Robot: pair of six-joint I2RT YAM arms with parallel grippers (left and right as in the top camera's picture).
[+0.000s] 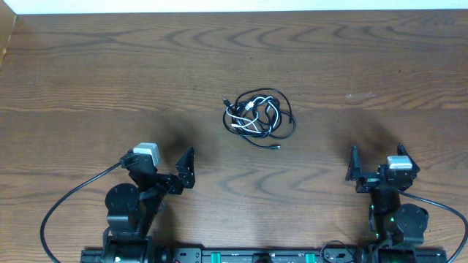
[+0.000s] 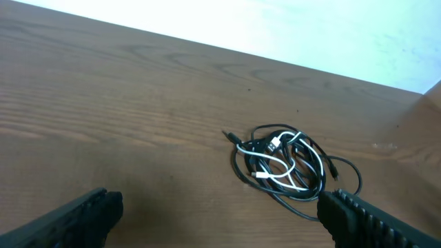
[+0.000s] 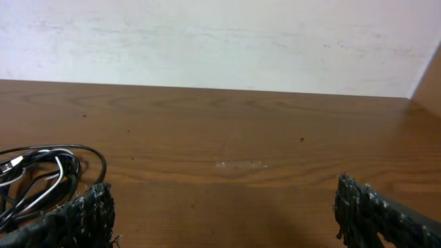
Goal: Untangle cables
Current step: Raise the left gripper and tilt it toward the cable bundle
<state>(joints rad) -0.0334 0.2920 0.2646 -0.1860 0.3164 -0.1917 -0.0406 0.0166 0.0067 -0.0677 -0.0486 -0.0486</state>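
The cables point(image 1: 258, 117) lie in one small tangled bundle of thin black cords and a white one on the wooden table point(image 1: 110, 66), at the middle. My left gripper point(image 1: 162, 168) stands open near the front, down-left of the bundle and well apart from it. In the left wrist view the cables point(image 2: 286, 162) lie ahead and right of the wide-open left gripper point(image 2: 220, 207), one loop near the right fingertip point(image 2: 344, 210). My right gripper point(image 1: 378, 164) is open at the front right. Its wrist view shows the cables point(image 3: 34, 176) at the far left, beside the open right gripper point(image 3: 224, 200).
Thick black wires point(image 1: 62, 208) loop from the arm bases along the front edge. A pale wall point(image 3: 220, 41) rises behind the table's far edge. The table's left edge point(image 1: 9, 40) shows at the top left corner.
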